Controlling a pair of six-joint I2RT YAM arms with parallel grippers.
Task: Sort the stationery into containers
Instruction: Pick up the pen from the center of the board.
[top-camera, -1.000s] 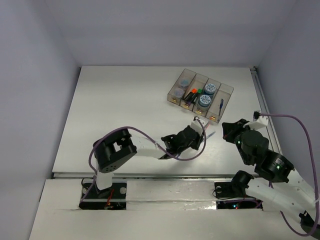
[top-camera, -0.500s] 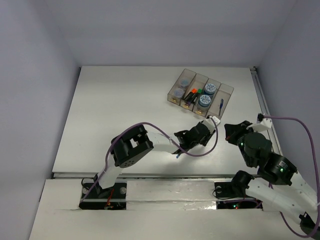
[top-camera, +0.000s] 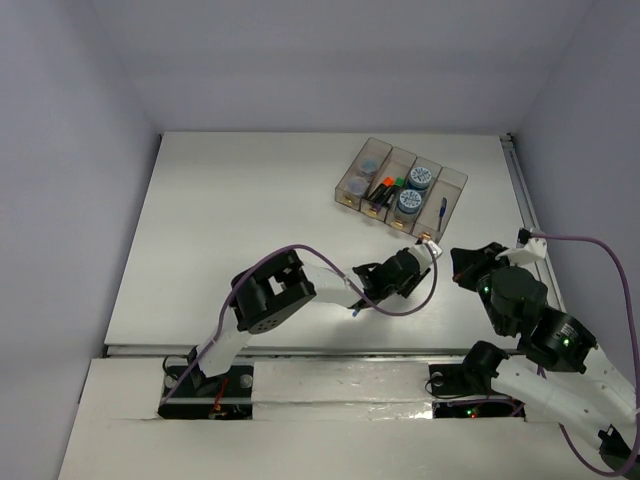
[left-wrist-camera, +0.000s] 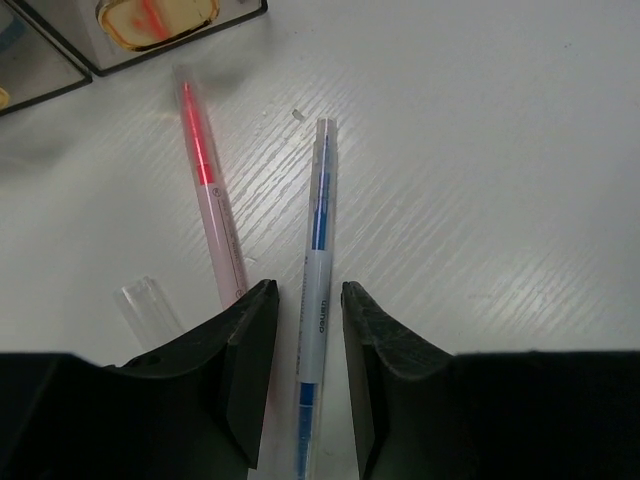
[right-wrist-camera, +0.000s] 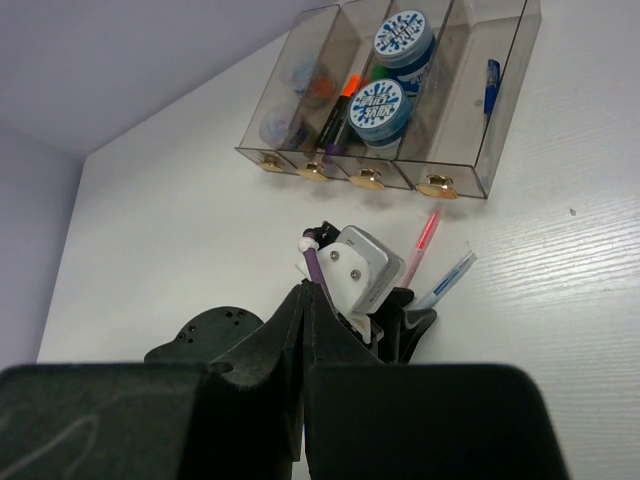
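The left gripper (left-wrist-camera: 310, 330) is lowered to the table (left-wrist-camera: 500, 150) with its jaws parted on either side of the blue pen (left-wrist-camera: 318, 230), so that it can be pinched. The pen lies flat beside the red pen (left-wrist-camera: 205, 190), near the containers (top-camera: 456, 188). The right gripper (right-wrist-camera: 304, 295) is kept closed, empty and apart, presumably so as not to obstruct.

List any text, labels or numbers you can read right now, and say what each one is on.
Nothing reads clearly enough to quote.
On the blue pen: fine print along the barrel, too small to read.
On the red pen: faint print near its lower end, too small to read.
On the roll lids: a blue-white pattern, with no legible words.
On the container: a yellow patch with a red mark, cut off and blurred.
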